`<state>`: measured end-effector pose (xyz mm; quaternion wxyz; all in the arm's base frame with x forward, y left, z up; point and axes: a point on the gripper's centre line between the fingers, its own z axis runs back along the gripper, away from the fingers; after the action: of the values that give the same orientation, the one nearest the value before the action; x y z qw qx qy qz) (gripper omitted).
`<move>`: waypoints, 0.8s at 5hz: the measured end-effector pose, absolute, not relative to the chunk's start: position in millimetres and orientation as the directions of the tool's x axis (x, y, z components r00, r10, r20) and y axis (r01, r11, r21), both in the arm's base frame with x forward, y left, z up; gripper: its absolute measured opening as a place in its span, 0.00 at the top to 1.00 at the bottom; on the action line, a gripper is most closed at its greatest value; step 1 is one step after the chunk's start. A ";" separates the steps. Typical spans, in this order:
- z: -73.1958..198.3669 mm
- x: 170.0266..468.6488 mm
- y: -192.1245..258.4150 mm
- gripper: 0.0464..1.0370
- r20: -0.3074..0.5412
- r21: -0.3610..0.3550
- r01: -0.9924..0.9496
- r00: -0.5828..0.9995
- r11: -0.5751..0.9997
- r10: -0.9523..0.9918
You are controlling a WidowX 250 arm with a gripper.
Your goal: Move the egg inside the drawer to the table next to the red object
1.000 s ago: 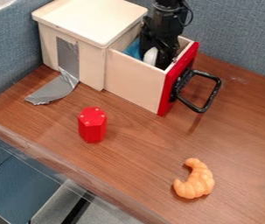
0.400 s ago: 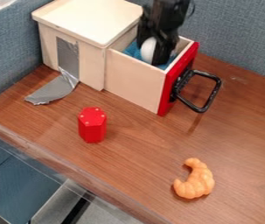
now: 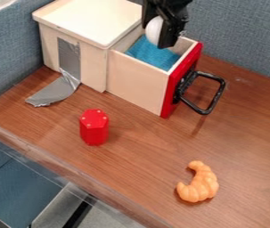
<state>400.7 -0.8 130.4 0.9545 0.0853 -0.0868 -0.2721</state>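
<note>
In the camera view, the white egg (image 3: pixel 155 30) is held in the tool (image 3: pixel 156 34) over the open drawer (image 3: pixel 137 81), above the blue cloth (image 3: pixel 152 52) lining it. The tool is closed on the egg, one dark finger running down its right side as pictured.

The egg looks smooth and rigid, probably a light toy; I can't tell whether it's hollow or solid. Its curved shell may slip or turn if the grip is too loose, while hard squeezing could pop it out. The best hold is across its widest part, with a finger on each opposite side, as now seems roughly the case. It should be treated as fragile, and it could roll once released.

The red object (image 3: pixel 94 128) stands upright on the worktop (image 3: pixel 146 153), between the drawer and the worktop's lower-left edge. Its flat sides look stiff, but a bump might tip it. The egg wants setting down gently just beside it, on the side away from that edge, and steadying before the fingers part.
</note>
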 end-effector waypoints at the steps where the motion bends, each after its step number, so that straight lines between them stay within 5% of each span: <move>1: 140.9 392.7 -5.4 0.19 0.139 0.219 0.499 0.835 0.838 -0.533; 4: 132.6 346.8 -44.7 0.19 0.169 0.083 0.481 0.856 0.873 -0.488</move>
<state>346.8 -44.7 132.6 0.9633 0.0189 -0.0926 -0.2514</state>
